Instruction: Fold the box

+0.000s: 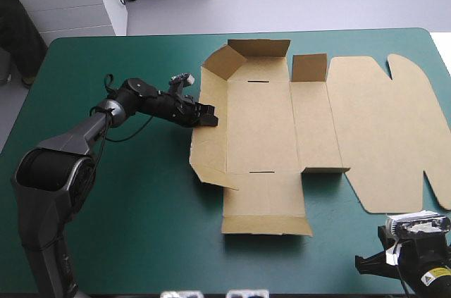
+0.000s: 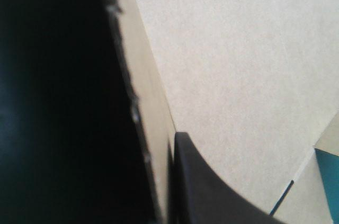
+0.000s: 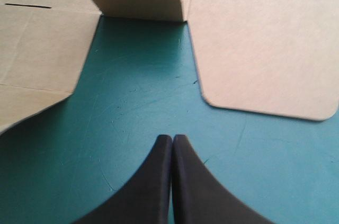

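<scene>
Box (image 1: 282, 136) lies spread over the middle and right of the teal-green cover (image 1: 134, 213), mostly flat, with flaps on its far and left sides tilted up; I see my left gripper (image 1: 209, 118) at the left flap (image 1: 209, 156), its black fingers (image 2: 212, 192) all but closed, the brown sheet pinched between them; my right gripper (image 3: 172, 147) is fully closed, tips together, over bare cover near the table's near edge, holding nothing, apart from the board.

Teal-green table cover (image 1: 141, 227); faint scratches across it.
</scene>
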{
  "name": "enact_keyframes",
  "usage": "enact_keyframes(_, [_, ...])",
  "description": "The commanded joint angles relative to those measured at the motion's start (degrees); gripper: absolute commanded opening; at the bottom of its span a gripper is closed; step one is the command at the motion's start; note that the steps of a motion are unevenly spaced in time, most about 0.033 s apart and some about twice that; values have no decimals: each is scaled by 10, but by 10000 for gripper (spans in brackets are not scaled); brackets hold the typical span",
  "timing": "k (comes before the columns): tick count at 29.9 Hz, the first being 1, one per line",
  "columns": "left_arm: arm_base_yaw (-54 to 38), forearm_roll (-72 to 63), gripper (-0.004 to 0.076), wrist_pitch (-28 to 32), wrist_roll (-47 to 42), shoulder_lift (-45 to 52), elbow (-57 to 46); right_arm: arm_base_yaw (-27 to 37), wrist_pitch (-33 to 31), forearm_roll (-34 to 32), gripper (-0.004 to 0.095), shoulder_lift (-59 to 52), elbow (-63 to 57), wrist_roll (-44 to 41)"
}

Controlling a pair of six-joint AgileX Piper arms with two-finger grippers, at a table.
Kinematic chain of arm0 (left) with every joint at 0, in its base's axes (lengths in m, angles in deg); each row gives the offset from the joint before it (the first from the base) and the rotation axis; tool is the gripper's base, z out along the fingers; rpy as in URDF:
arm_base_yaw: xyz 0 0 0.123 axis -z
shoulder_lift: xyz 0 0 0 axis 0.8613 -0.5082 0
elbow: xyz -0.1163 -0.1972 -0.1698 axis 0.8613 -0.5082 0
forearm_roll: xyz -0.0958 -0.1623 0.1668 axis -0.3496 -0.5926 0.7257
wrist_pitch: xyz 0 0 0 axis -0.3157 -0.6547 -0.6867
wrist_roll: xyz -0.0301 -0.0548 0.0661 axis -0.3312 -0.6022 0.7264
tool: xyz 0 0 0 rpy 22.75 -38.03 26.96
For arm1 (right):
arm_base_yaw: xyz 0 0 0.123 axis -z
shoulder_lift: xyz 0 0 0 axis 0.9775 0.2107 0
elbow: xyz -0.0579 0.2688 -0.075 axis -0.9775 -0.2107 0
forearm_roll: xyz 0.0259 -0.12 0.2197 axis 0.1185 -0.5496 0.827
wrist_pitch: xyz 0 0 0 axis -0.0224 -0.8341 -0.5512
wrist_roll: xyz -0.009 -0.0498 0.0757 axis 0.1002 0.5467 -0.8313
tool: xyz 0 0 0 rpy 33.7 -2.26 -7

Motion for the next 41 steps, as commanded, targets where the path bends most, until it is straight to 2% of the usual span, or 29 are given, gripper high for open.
enact_keyframes(1, [0, 125, -8, -40, 0, 50, 62, -1, 36, 10, -19, 6, 18, 1])
enact_keyframes(8, [0, 255, -8, -112, -9, 63, 179, -1, 37, 11, -19, 6, 18, 1])
enact_keyframes(13, [25, 372, -8, -140, -8, 64, 272, -1, 37, 18, -19, 6, 18, 1])
enact_keyframes(20, [105, 577, -8, -128, -1, 65, 372, -1, 39, 21, -19, 6, 18, 1])
enact_keyframes(27, [194, 697, -8, -84, 17, 65, 396, -1, 40, 21, -19, 6, 18, 1])
enact_keyframes(32, [248, 737, -8, -72, 29, 66, 396, -1, 40, 21, -19, 6, 18, 1])
enact_keyframes(37, [285, 728, -8, -78, 49, 79, 396, -1, 40, 21, -19, 6, 18, 3])
enact_keyframes(41, [304, 679, -8, -98, 98, 101, 396, -1, 40, 21, -19, 6, 18, 3])
